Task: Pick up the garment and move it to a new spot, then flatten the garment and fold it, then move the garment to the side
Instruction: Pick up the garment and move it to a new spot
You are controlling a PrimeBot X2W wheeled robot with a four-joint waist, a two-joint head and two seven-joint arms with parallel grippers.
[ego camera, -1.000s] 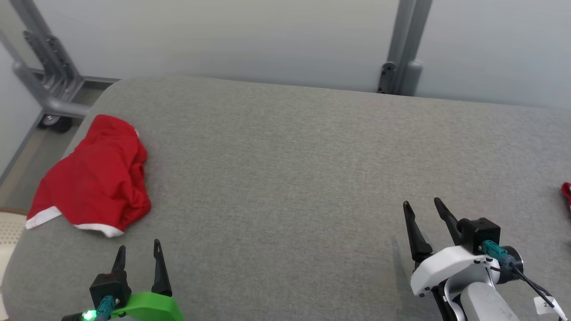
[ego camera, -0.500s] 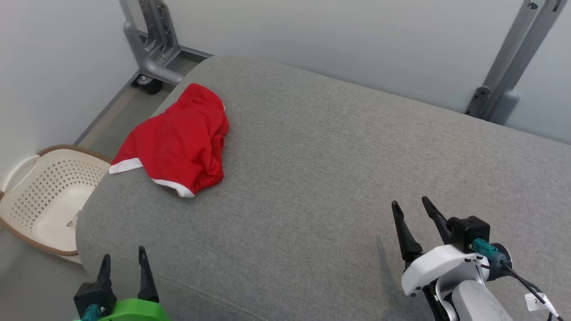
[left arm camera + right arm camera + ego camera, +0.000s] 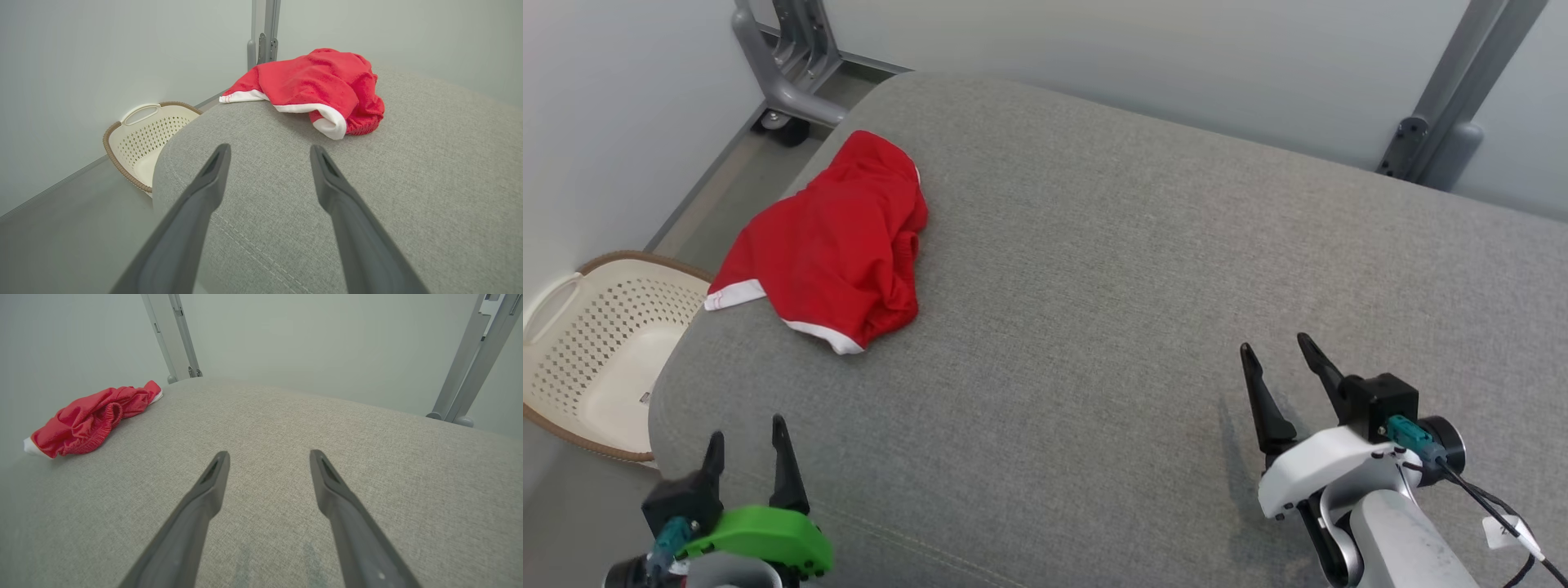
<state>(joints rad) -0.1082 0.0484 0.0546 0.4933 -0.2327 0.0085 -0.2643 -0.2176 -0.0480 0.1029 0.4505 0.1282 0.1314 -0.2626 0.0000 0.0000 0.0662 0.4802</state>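
Observation:
The garment [image 3: 837, 245] is a pair of red shorts with white hems, lying crumpled near the left end of the grey padded surface [image 3: 1111, 269]. It shows ahead of the fingers in the left wrist view [image 3: 318, 85] and far to the left in the right wrist view [image 3: 88, 418]. My left gripper [image 3: 747, 437] is open over the surface's near-left corner, well short of the garment and holding nothing. My right gripper [image 3: 1278, 355] is open above the surface at the lower right, far from the garment, with nothing between its fingers.
A cream perforated laundry basket [image 3: 592, 351] with a brown rim stands on the floor beside the surface's left end, also seen as the basket [image 3: 143, 139] in the left wrist view. Grey metal frame posts [image 3: 784, 57] [image 3: 1450, 122] stand behind the surface against the pale wall.
The head camera has swung left, bringing the basket and the surface's left end into view. Both grippers stay open; the garment has not moved on the surface.

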